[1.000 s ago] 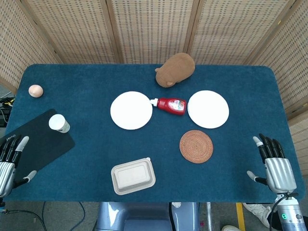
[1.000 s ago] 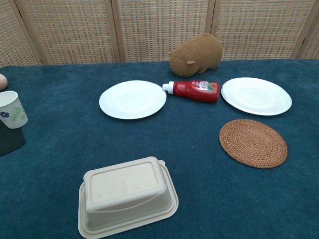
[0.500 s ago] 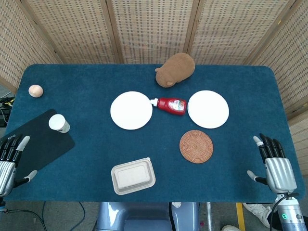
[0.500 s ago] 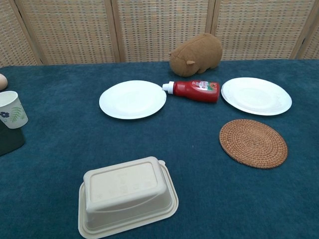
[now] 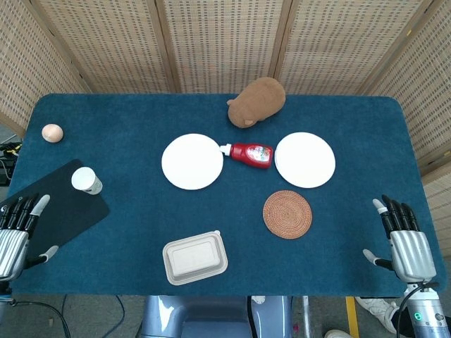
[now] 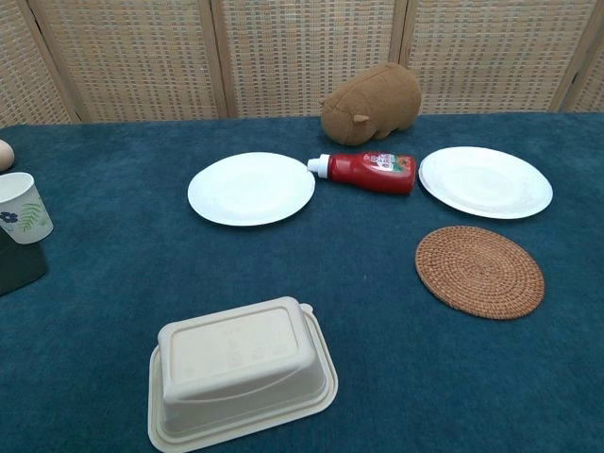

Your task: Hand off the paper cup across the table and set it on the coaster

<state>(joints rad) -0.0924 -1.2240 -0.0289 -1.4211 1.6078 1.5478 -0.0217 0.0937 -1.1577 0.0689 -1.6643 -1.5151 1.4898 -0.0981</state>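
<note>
Left hand (image 5: 15, 236) fingers spread, empty, at near-left tabletop edge over black mat (image 5: 60, 208); right hand (image 5: 405, 243) fingers spread, empty, at near-right edge. Paper cup (image 5: 86, 181) upright on mat's far corner, well apart from round woven coaster (image 5: 287, 214). Blue felt tabletop (image 5: 134, 120); open room between cup and coaster.

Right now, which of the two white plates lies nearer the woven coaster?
The right plate, beyond the coaster; the left plate sits past the ketchup bottle.
</note>
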